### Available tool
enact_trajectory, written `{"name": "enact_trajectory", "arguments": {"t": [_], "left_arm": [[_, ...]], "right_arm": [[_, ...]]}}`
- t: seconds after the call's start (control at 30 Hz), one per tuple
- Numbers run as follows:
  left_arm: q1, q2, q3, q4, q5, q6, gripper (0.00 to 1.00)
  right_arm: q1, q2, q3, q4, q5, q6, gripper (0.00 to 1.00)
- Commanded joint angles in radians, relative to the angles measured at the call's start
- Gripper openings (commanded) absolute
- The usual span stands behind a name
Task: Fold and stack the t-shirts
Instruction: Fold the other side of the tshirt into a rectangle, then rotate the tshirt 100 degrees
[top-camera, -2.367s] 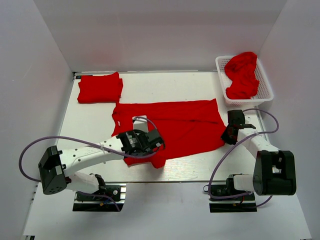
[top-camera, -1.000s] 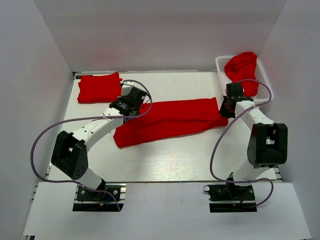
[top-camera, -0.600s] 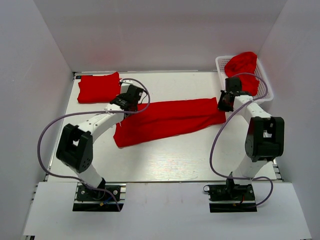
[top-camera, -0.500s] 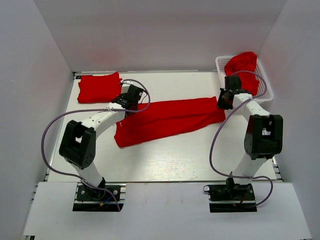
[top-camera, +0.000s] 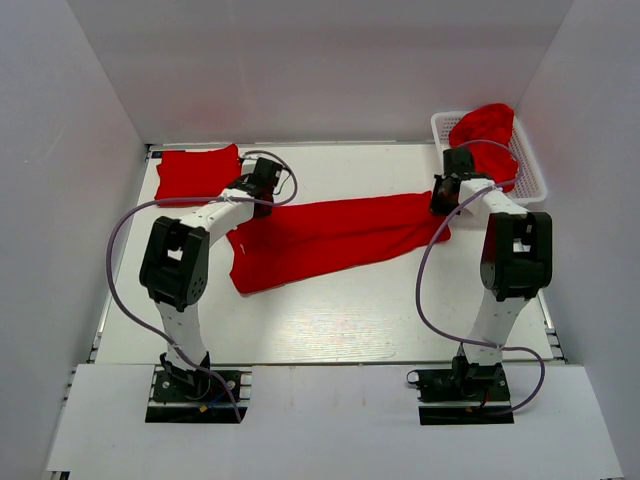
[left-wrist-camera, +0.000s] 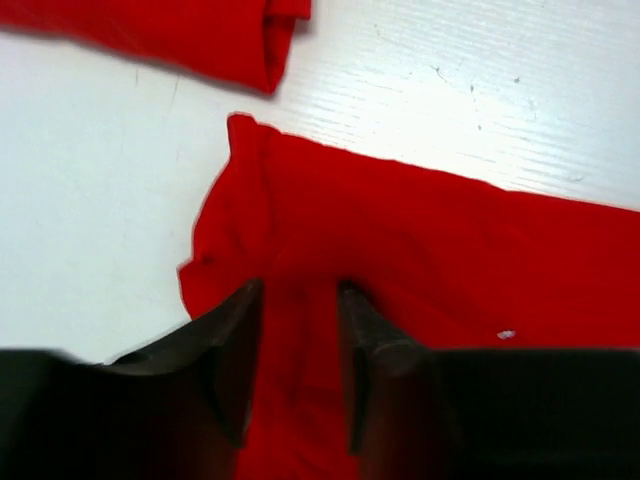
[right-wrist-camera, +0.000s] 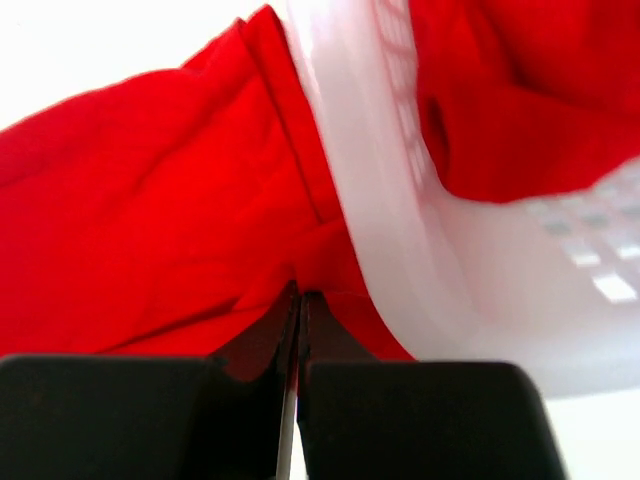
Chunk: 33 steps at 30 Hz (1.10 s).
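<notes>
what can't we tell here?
- Folded stack: shirt count; too small from top, cut off by left wrist view's upper edge.
- Heap in the basket: shirt count; crumpled from top, blurred in right wrist view.

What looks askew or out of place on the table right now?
The half-folded t-shirt lies slanted across the table, its near edge wavy and its right end touching the white basket. A crumpled t-shirt sits in that basket. The folded t-shirt at far left looks neat.
</notes>
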Motion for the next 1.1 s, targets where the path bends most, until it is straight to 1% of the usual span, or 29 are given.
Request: {"name": "enact_trajectory", "arguments": {"t": [0.0,0.03,0.07,0.1,0.13,0.17,0.2,0.23,0.3,0.37,0.43,0.5,0.6,0.63,0.7,0.73,0.77,0.87,0.9,0.93,0.97,1.07], "left_arm": [[0.018,0.001,0.064,-0.058,0.027,-0.003,0.60],[0.018,0.001,0.076,-0.058,0.027,-0.003,0.66],[0.018,-0.013,0.076,-0.058,0.036,-0.003,0.69],[0.018,-0.013,0.076,-0.058,0.036,-0.003,0.74],[0.018,-0.031,0.076,-0.068,0.036,-0.003,0.84],[0.018,-0.054,0.076,-0.068,0.036,-0.003,0.87],[0.018,-0.067,0.076,-0.068,0.036,-0.003,0.90],[0.018,-0.080,0.076,-0.068,0.036,-0.003,0.98],[0.018,-0.122,0.076,-0.078,0.036,-0.003,1.00],[0.018,-0.148,0.076,-0.106,0.045,-0.003,1.00],[0.007,-0.189,0.053,-0.106,0.071,0.008,1.00],[-0.005,-0.217,0.026,-0.117,0.091,0.008,1.00],[-0.005,-0.255,-0.026,-0.109,0.229,-0.015,1.00],[-0.005,-0.266,-0.083,-0.095,0.298,-0.029,1.00],[-0.016,-0.275,-0.164,-0.049,0.367,-0.048,1.00],[-0.016,-0.286,-0.189,-0.033,0.427,-0.060,1.00],[-0.026,-0.286,-0.227,0.000,0.447,-0.069,1.00],[-0.036,-0.243,-0.252,0.021,0.496,-0.092,1.00],[-0.046,-0.205,-0.252,0.021,0.506,-0.101,1.00],[-0.046,-0.205,-0.252,0.021,0.515,-0.101,1.00],[-0.046,-0.164,-0.243,0.033,0.525,-0.101,1.00],[-0.036,-0.110,-0.221,0.034,0.547,-0.101,1.00]], "right_arm": [[0.001,0.011,0.081,-0.005,-0.024,-0.038,0.01],[0.003,0.014,0.088,-0.014,-0.030,-0.044,0.06],[0.004,0.014,0.095,-0.017,-0.030,-0.041,0.13],[0.004,0.002,0.092,-0.020,-0.030,-0.042,0.17],[0.001,-0.003,0.088,-0.020,-0.030,-0.041,0.21],[0.003,-0.007,0.087,-0.023,-0.027,-0.041,0.25],[0.003,-0.016,0.076,-0.025,-0.031,-0.045,0.33],[0.004,-0.027,0.073,-0.023,-0.033,-0.044,0.39],[0.006,-0.041,0.069,-0.035,-0.053,-0.057,0.54],[0.010,-0.061,0.068,-0.043,-0.066,-0.062,0.58],[0.018,-0.073,0.065,-0.048,-0.074,-0.067,0.69],[0.027,-0.079,0.065,-0.046,-0.109,-0.085,0.90],[0.055,-0.081,0.062,-0.035,-0.164,-0.108,0.90],[0.073,-0.075,0.070,-0.032,-0.201,-0.108,0.90],[0.089,-0.060,0.075,-0.031,-0.226,-0.120,0.90],[0.110,-0.044,0.075,-0.023,-0.253,-0.126,0.90],[0.113,-0.023,0.091,-0.023,-0.260,-0.130,0.90],[0.138,0.032,0.148,-0.044,-0.266,-0.120,0.90],[0.142,0.077,0.168,-0.052,-0.258,-0.104,0.90],[0.144,0.088,0.177,-0.052,-0.258,-0.097,0.90],[0.141,0.097,0.190,-0.051,-0.260,-0.090,0.90],[0.136,0.149,0.203,-0.051,-0.231,-0.062,0.90]]}}
